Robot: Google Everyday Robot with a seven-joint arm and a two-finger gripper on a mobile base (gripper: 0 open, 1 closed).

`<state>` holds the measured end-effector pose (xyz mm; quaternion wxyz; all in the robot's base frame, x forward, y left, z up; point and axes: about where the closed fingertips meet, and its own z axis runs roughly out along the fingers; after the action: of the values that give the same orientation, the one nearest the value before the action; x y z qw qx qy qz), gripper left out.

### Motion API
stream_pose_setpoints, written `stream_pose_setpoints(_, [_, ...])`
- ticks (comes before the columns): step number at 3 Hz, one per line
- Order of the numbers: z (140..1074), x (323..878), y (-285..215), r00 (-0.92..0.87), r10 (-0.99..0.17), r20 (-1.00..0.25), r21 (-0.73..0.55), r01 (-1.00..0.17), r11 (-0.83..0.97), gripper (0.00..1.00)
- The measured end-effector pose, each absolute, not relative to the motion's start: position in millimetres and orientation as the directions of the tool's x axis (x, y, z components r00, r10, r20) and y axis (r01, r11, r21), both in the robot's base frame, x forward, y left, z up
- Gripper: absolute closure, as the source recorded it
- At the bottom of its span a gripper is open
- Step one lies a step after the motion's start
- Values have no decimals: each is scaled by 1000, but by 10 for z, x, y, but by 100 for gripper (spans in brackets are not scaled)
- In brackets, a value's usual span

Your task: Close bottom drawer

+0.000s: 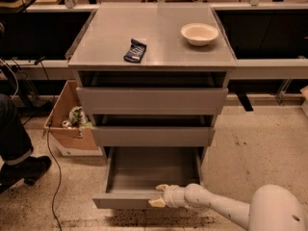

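Observation:
The bottom drawer of the grey metal cabinet is pulled far out, its inside empty. Its plain flat front faces me at the bottom of the view. My gripper on the white arm reaches in from the lower right. Its cream fingertips sit at the top edge of the drawer front, right of its middle, touching or nearly touching it. The two drawers above it stand slightly out.
A white bowl and a dark blue packet lie on the cabinet top. A cardboard box with trash stands on the floor to the left, beside a person's leg and shoe. Black cables trail on the left floor.

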<state>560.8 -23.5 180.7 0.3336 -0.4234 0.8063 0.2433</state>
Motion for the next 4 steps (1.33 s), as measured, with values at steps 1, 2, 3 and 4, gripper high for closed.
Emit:
stream_pose_setpoints(1, [1900, 5818, -125, -388, -520, -760, 79, -851, 519, 77])
stream_pose_setpoints(2, [1953, 5892, -80, -375, -520, -768, 67, -853, 517, 54])
stream_pose_setpoints(3, [2135, 6106, 48, -333, -518, -788, 31, -862, 507, 23])
stream_pose_setpoints(4, [2513, 6471, 188, -254, -515, -819, -40, -870, 492, 0])
